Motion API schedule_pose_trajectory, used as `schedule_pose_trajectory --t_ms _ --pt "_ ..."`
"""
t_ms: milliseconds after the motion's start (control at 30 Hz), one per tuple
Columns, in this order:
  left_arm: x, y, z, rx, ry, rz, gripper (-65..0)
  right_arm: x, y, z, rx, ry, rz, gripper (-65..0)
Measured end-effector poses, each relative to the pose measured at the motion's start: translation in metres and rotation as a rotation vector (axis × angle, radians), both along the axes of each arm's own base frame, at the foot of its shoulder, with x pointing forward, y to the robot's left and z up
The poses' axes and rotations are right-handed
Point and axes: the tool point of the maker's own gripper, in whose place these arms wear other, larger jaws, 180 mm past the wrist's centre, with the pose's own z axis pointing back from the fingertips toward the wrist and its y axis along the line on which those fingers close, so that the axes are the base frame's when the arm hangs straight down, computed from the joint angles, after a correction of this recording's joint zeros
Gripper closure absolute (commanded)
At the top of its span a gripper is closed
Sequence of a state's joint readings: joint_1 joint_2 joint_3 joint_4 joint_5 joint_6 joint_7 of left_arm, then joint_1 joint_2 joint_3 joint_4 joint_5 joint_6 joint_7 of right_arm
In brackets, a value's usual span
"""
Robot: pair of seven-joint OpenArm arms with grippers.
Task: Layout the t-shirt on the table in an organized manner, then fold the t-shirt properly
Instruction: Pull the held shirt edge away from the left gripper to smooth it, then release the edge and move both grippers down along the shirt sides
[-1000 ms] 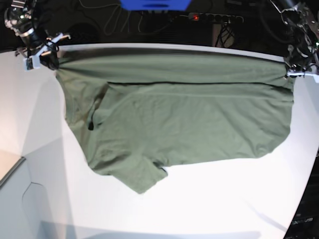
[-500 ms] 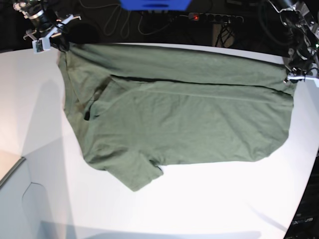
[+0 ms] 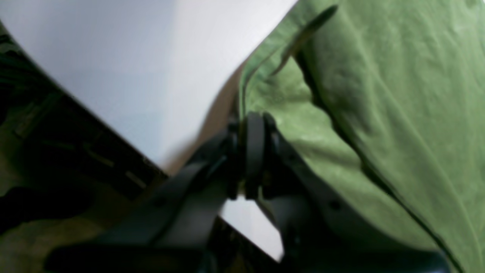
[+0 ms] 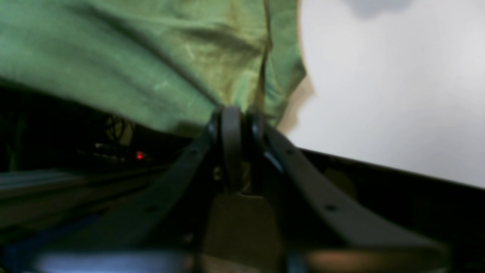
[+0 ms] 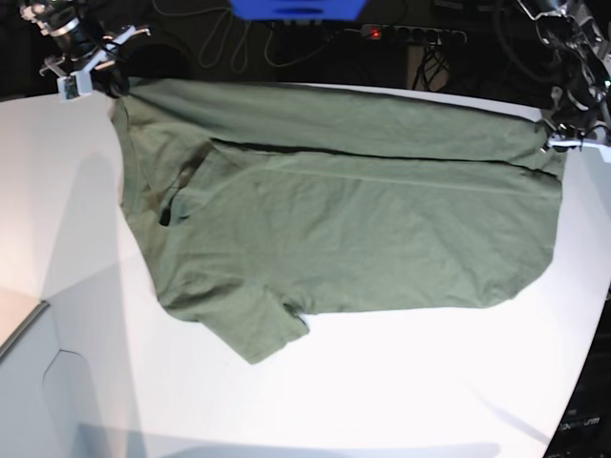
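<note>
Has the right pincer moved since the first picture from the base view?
Yes. In the base view, the right pincer has moved up the picture, closer to the table's top edge.

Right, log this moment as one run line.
shirt: part folded, creased | left gripper: shut on shirt edge | right gripper: at shirt corner, grip unclear | table: under shirt
</note>
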State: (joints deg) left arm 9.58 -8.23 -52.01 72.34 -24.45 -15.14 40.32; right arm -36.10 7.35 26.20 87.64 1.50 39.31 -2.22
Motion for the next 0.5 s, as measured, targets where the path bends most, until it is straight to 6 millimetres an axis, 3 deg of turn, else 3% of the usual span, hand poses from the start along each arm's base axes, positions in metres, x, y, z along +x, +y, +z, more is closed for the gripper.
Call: schedule_pose_trajectory --t_ms 100,200,333,433,500 --pt "0.001 -0.005 -0.002 -0.030 0.029 -0.016 -0.1 0.009 -0.011 0.016 -0.034 -0.047 -0.015 -25.4" --pt "0.005 -0.002 0.007 -0.012 0.028 -0.031 -2.2 0.017 -0.022 0.029 -0.064 -0.089 -0.036 -32.1" --pt "0.014 0.005 0.025 0.032 -0.014 -0.041 -14.8 0.032 -0.028 0.041 -0.082 -0.137 -0.062 -33.6" --pt "0.016 0.002 0.028 0.035 -0.026 -0.041 -26.6 0.059 -0.028 0.054 -0.083 -0.209 -0.064 -33.9" --pt "0.015 -0.001 0.027 0.028 -0.024 -0.041 -29.6 0.079 -0.028 0.061 -0.079 -0.254 -0.064 -34.0"
